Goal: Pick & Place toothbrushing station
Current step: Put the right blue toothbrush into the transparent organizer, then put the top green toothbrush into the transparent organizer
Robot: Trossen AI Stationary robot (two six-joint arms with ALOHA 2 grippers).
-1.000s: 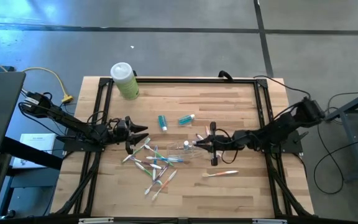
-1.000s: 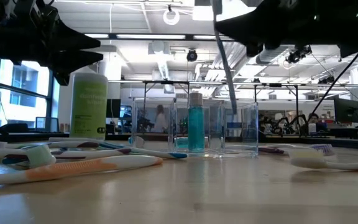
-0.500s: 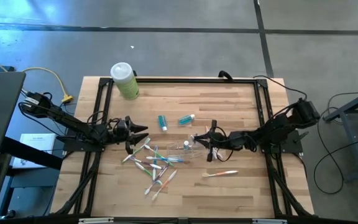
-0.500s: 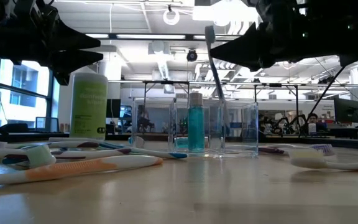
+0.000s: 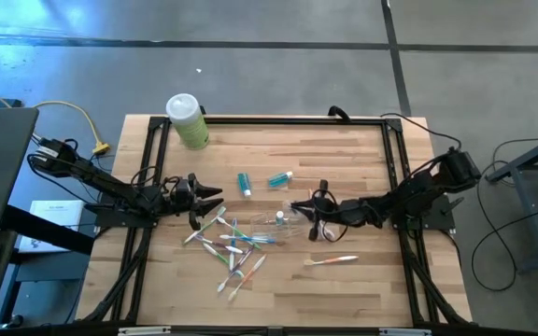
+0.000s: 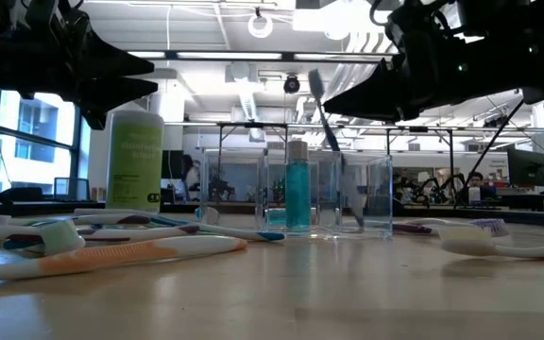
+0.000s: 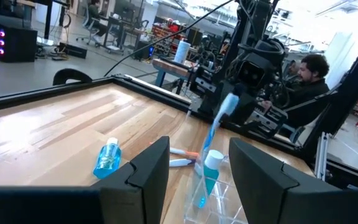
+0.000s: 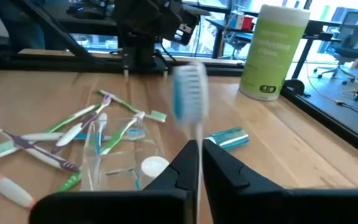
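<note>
The right gripper (image 5: 299, 210) sits near the table's (image 5: 344, 159) centre, just above the clear cup (image 5: 282, 220), its fingers pinched on a blue-and-white toothbrush (image 8: 190, 99). In the low view the held toothbrush (image 6: 331, 142) leans, head up, with its lower end down inside the cup (image 6: 327, 196). A teal tube with a white cap (image 6: 297, 195) stands upright in that same cup (the left wrist view shows it too, tube (image 7: 211, 169) beside the tilted brush (image 7: 221, 115)).

The left gripper (image 5: 215, 200) waits toward the left edge of the table, fingers spread with nothing between them, just beside the toothbrush pile.

The pile of white, pink and green toothbrushes (image 5: 230, 245) lies scattered left of centre, reaching toward the front edge. One orange-handled toothbrush (image 5: 331, 260) lies alone, nearer the front edge on the right side. Two more teal tubes lie flat behind the cup toward the back edge: one (image 5: 244, 183) and the other (image 5: 280, 177), near each other but apart.

A pale-green bottle with a white cap (image 5: 187, 120) stands at the back-left corner. A person (image 7: 308, 78) shows in the room beyond the table.
</note>
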